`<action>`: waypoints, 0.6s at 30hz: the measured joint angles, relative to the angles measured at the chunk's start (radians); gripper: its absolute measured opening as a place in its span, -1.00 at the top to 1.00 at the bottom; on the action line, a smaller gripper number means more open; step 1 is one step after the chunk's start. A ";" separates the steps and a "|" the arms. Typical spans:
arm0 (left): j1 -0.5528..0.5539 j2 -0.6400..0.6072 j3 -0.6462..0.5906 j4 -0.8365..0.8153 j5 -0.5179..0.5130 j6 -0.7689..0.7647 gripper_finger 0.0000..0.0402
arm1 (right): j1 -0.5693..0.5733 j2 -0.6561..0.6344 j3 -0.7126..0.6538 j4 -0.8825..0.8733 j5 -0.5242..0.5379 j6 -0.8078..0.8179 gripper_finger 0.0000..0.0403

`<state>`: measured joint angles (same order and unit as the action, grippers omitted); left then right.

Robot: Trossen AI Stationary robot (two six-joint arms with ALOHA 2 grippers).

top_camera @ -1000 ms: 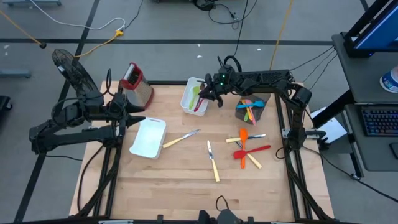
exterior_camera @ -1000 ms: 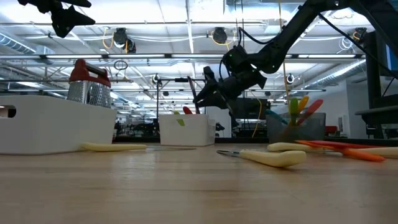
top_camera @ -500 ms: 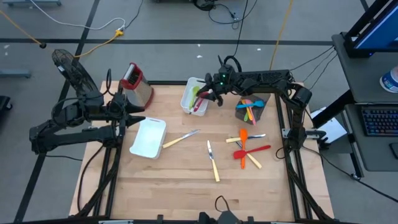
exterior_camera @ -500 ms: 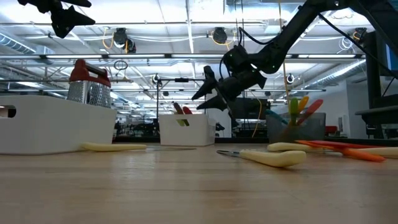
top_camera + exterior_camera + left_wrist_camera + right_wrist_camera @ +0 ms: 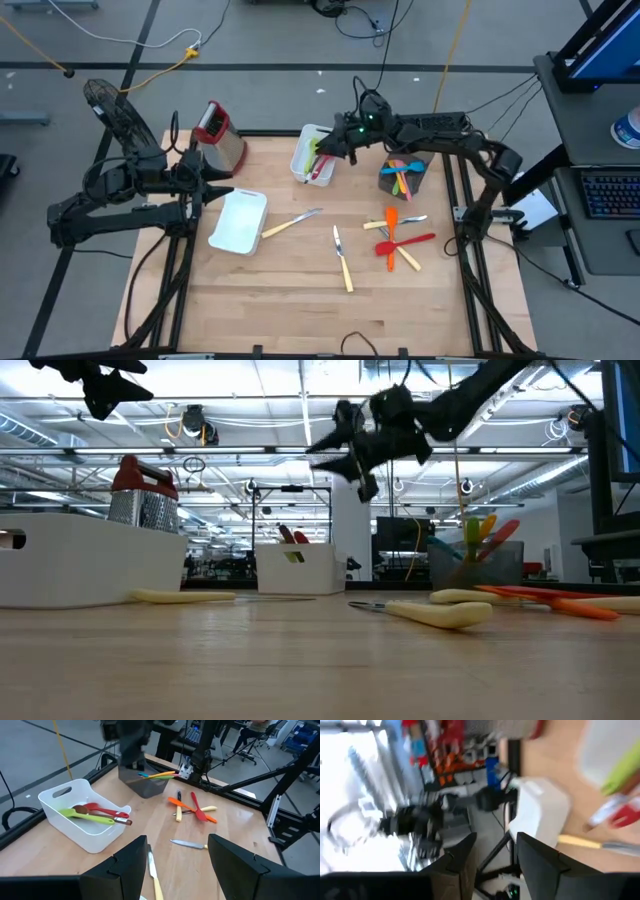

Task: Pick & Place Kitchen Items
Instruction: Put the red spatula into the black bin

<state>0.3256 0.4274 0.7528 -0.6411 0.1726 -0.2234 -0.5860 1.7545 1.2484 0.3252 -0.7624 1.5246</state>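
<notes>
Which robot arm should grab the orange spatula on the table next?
Probably the right. The right gripper hovers empty above the far white tray, on the same side as the orange spatula. The left gripper waits farther off, by the near tray.

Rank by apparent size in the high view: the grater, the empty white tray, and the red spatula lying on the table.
1. Empty white tray, clearly the largest.
2. Grater.
3. Red spatula: about as long as the grater but much thinner, so it covers the least area. By length alone I would not rank those two.
</notes>
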 joint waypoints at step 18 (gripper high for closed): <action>0.000 0.000 0.000 -0.053 -0.070 0.046 -0.08 | 0.375 -0.318 0.000 -0.231 0.010 -0.541 0.53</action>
<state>0.3260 0.4271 0.7528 -0.6937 0.1030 -0.1772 -0.2114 1.4366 1.2487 0.0941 -0.7521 0.9838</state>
